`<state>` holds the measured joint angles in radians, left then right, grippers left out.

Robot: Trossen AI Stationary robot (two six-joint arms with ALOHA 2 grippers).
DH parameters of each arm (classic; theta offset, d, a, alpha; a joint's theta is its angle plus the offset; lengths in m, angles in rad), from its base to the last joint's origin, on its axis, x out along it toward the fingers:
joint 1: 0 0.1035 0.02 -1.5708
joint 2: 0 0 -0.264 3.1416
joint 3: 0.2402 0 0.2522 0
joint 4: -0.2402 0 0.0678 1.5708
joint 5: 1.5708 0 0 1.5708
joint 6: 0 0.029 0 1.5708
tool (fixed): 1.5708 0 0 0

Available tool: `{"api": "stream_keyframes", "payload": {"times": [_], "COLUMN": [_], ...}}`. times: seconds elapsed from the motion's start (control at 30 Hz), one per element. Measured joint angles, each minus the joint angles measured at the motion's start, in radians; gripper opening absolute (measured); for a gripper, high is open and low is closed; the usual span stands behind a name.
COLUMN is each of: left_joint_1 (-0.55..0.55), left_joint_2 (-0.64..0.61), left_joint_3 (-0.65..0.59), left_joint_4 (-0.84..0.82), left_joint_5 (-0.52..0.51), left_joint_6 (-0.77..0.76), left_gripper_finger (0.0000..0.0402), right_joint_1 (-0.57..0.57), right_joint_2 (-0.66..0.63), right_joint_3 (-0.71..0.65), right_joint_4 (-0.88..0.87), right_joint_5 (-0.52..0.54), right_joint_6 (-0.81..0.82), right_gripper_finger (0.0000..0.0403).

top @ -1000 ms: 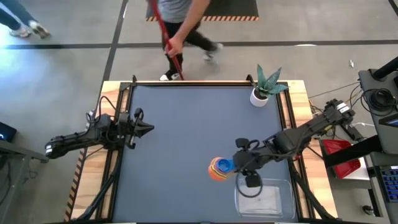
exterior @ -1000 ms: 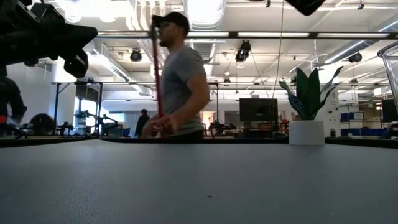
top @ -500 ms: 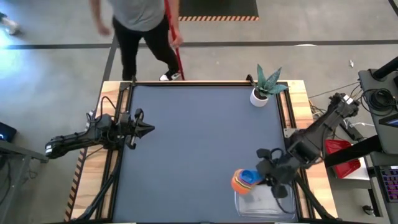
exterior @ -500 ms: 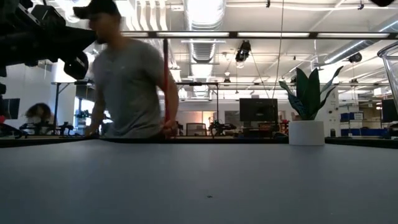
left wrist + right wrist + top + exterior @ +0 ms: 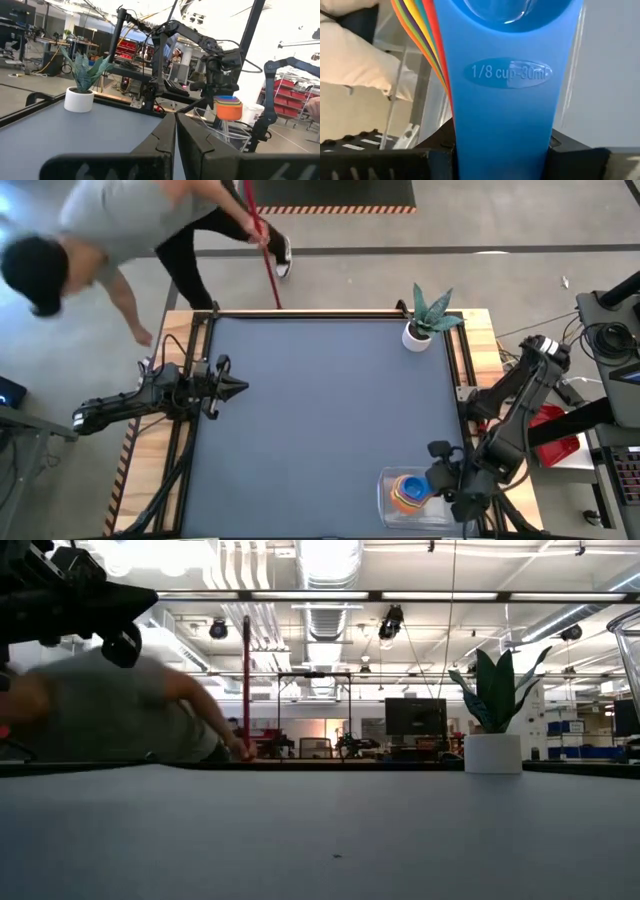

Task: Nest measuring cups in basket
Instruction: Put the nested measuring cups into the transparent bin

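Observation:
The nested measuring cups [image 5: 408, 492], blue on top and orange outermost, hang in my right gripper [image 5: 430, 488] over the left part of the clear basket [image 5: 450, 515] at the table's near right. The left wrist view shows the stack [image 5: 229, 107] upright above the basket's rim [image 5: 235, 134]. The right wrist view shows the blue handle [image 5: 510, 100] marked 1/8 cup, with other coloured handles [image 5: 422, 30] fanned beside it. My left gripper [image 5: 238, 388] is shut and empty above the table's left side. My right gripper pinches the stacked handles near their free end [image 5: 505, 135] between its two fingers [image 5: 570, 155], the blue handle uppermost. The fingers slant steeply down from the table's right side, along the handles. The stack is upright and lifted clear above the basket.
A white plant pot [image 5: 418, 332] stands at the table's far right. A person [image 5: 100, 240] leans in at the far left corner, one hand [image 5: 143, 335] near the left arm's base, holding a red stick [image 5: 260, 235]. Bare table [image 5: 320, 410] lies between the arms.
My right gripper has carried the cup stack from the table's near middle toward the near right edge, so it now hangs over the basket. The stack has stayed upright and held. The person has walked left along the far edge and bent down.

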<state>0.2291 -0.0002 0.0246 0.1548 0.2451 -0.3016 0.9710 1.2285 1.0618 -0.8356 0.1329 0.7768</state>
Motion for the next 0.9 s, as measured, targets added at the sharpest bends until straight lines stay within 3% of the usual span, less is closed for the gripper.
{"api": "stream_keyframes", "payload": {"times": [0.4, 0.9], "left_joint_1": [0.000, 0.000], "left_joint_2": [0.005, 0.009], "left_joint_3": [0.000, 0.001], "left_joint_4": [0.000, 0.001], "left_joint_5": [0.000, 0.000], "left_joint_6": [0.000, 0.000], "left_gripper_finger": [0.0000, 0.0000], "right_joint_1": [0.011, 0.011], "right_joint_2": [0.112, 0.156], "right_joint_3": [0.000, -0.071], "right_joint_4": [-0.094, -0.105], "right_joint_5": [-0.002, 0.009], "right_joint_6": [0.031, 0.008], "right_gripper_finger": [0.0119, 0.0121]}}
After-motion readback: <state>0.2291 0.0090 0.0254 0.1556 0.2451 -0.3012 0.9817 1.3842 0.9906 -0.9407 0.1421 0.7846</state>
